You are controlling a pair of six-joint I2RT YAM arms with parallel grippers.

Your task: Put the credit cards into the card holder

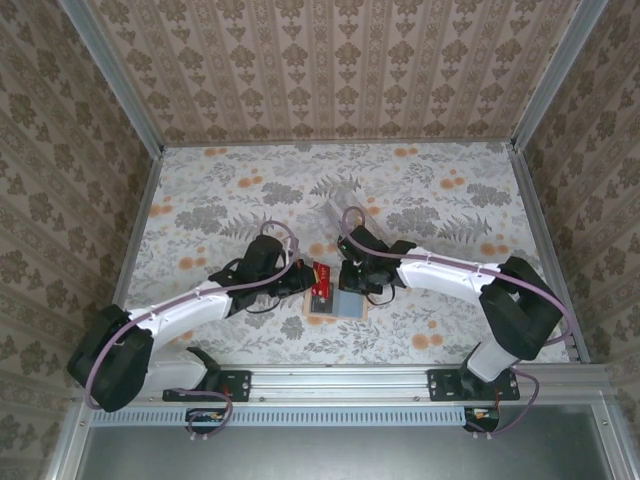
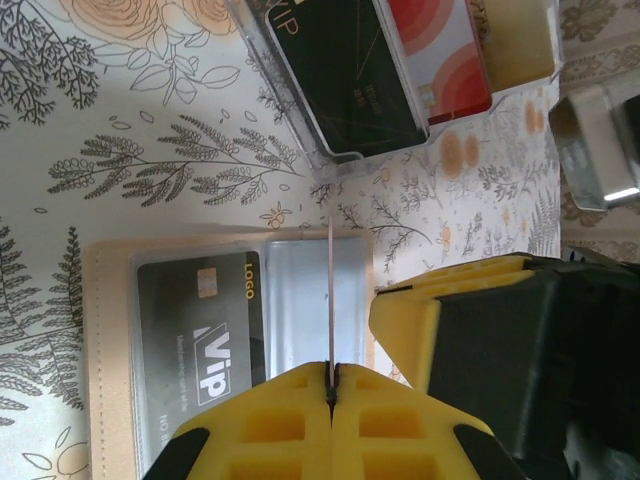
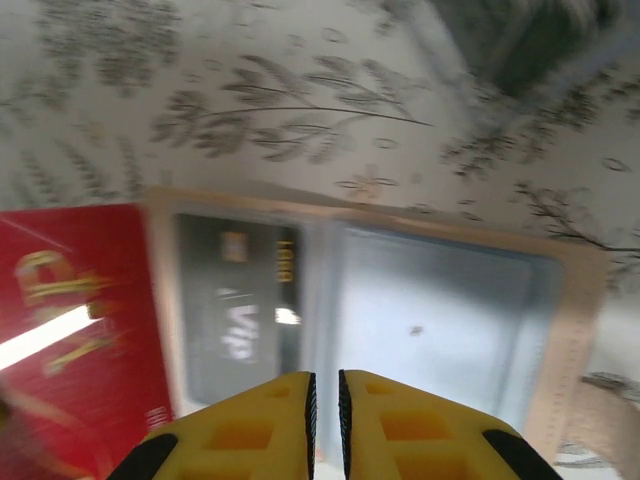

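Just past the near rail of the flowered table, the tan card holder lies opened flat, its long axis running left to right. A dark grey card sits in the clear pocket on the left arm's side, and the other pocket looks bare. The left gripper is clamped on a red card. From the left wrist this card reads only as a thin edge-on line over the bare pocket, with its face hidden. From the right wrist its red face is blurred and cut off at the frame's left edge. The right gripper hangs over the holder's edge with its yellow fingers drawn nearly together, only a narrow, light gap between them. They pinch nothing. The two grippers crowd close over the holder, with little room between them. Just beyond, a clear plastic tray holds a black card and a red-and-white card, both cut off by the frame. Open cloth spreads to the left, right and far side, up to the papered walls.
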